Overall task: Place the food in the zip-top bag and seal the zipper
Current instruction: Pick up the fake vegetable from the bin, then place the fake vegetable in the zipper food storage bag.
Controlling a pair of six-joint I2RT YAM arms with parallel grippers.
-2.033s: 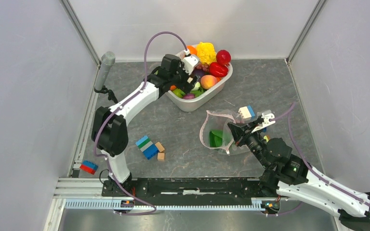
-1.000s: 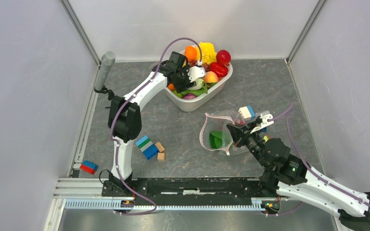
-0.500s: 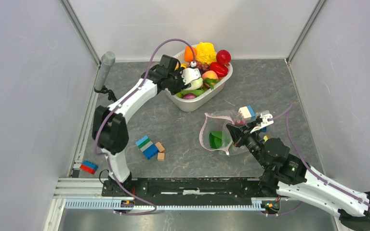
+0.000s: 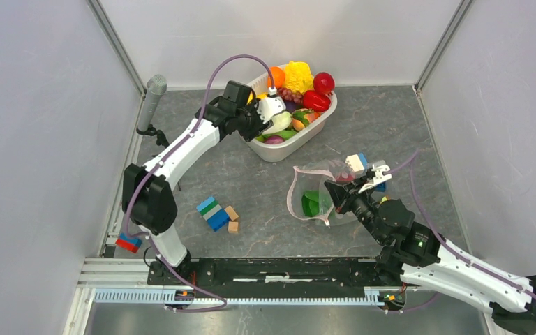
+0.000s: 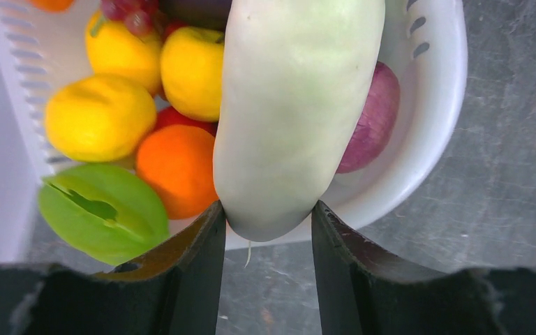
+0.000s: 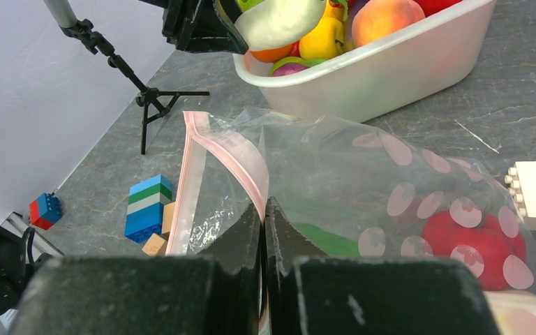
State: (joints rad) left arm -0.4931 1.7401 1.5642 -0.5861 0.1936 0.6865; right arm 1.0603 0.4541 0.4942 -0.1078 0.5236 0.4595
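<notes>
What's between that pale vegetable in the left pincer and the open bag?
The basket's front rim and some food in it. The pale vegetable hangs over the food in the basket, and past the rim only bare table lies before the bag, whose mouth the right pincer holds open.

Grey marbled table (image 4: 265,181) had the white basket (image 4: 289,149) sitting at the back and the bag (image 4: 317,174) toward the right, with a white-blue block (image 4: 357,164) just beside it. Mid-left was a blue-green block stack (image 4: 212,212) plus 2 tan blocks (image 4: 232,212). A red-blue block (image 4: 128,242) and a mic stand (image 4: 150,130) sat by the left edge.
</notes>
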